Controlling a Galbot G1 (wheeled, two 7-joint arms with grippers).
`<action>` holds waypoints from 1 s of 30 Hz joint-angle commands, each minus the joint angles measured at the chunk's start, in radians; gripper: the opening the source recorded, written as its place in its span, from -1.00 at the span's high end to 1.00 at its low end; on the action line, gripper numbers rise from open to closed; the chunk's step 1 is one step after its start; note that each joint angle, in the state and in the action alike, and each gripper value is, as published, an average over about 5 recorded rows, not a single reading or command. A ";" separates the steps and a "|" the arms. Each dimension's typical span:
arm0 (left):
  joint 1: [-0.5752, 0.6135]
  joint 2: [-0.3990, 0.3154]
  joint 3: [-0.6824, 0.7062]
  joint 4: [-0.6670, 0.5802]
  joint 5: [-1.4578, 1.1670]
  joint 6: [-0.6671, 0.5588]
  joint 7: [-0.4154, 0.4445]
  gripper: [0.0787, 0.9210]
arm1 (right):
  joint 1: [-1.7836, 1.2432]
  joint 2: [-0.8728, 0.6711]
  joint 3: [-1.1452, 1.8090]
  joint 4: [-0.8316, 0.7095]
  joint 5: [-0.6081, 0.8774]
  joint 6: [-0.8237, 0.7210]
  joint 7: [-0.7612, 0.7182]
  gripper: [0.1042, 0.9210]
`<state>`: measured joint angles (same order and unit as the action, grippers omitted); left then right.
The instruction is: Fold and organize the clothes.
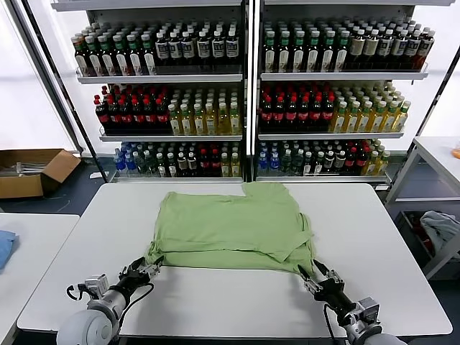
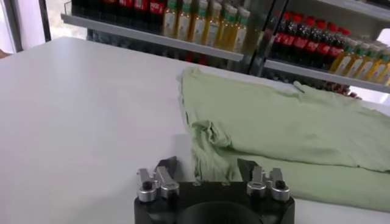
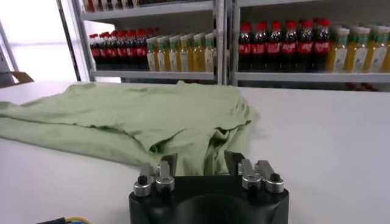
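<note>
While bottle shelves [image 1: 251,93] line the room, both claws [image 1: 149,271] [image 1: 314,276] sit parted at the shirt [image 1: 230,226] on the white table [image 1: 374,237].

Bare table [image 1: 237,305] between the left gripper [image 1: 149,269] & right gripper [image 1: 313,274], plus wide bare strips outboard of each, so free passage there. Ahead of both, the shirt [image 1: 230,226] bunches at its near corners, right at the fingertips. Beyond it, bottle shelves [image 1: 248,136] wall off the far edge.
</note>
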<state>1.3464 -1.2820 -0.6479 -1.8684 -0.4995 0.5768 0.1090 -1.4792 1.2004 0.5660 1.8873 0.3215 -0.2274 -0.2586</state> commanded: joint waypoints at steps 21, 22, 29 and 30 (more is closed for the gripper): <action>0.095 0.003 -0.019 -0.073 0.017 0.000 0.020 0.98 | -0.119 -0.020 0.004 0.096 0.087 -0.046 -0.011 1.00; 0.112 0.000 -0.021 -0.085 0.025 0.000 0.021 0.98 | -0.138 -0.020 0.008 0.113 0.086 -0.046 -0.013 1.00; 0.217 -0.014 -0.052 -0.163 0.037 0.000 0.021 0.98 | -0.308 -0.001 0.035 0.221 0.068 -0.035 -0.029 1.00; 0.229 -0.014 -0.057 -0.176 0.038 0.000 0.020 0.98 | -0.332 0.002 0.038 0.232 0.061 -0.032 -0.031 1.00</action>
<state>1.4755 -1.2915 -0.6899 -1.9659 -0.4751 0.5767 0.1281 -1.6449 1.1958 0.5890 2.0109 0.3877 -0.2651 -0.2841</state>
